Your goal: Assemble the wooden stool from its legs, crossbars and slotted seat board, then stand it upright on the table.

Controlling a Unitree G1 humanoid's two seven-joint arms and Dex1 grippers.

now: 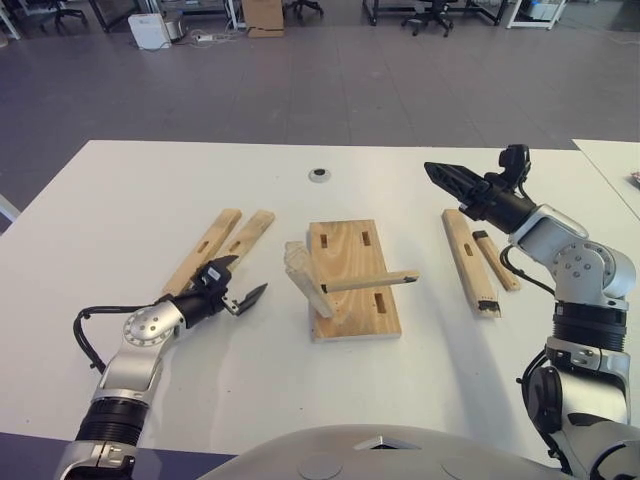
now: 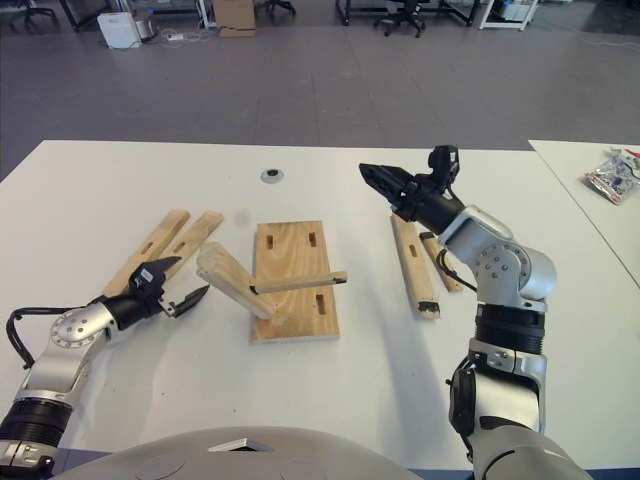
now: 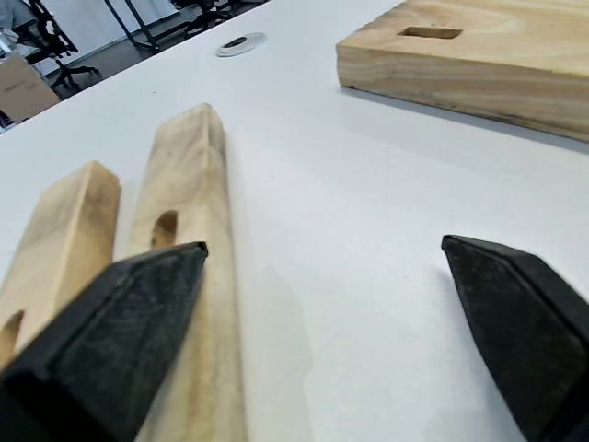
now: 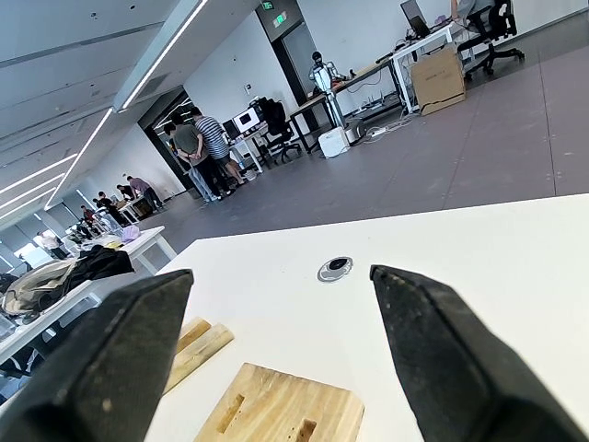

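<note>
Left gripper (image 1: 243, 278) wide open, empty, low by the near end of two legs (image 1: 222, 243) left of the seat board (image 1: 352, 285). Legs run diagonally away. Right gripper (image 1: 440, 174) open, empty, well apart, so I'd use left.

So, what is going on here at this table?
A robot is putting a wooden stool together, and most of the work is not yet done. The seat board lies flat mid-table, with one leg and a crossbar joined on top of it. The left gripper is open beside two loose legs. The right gripper, also open, hovers above two more pieces. Neither holds anything.
</note>
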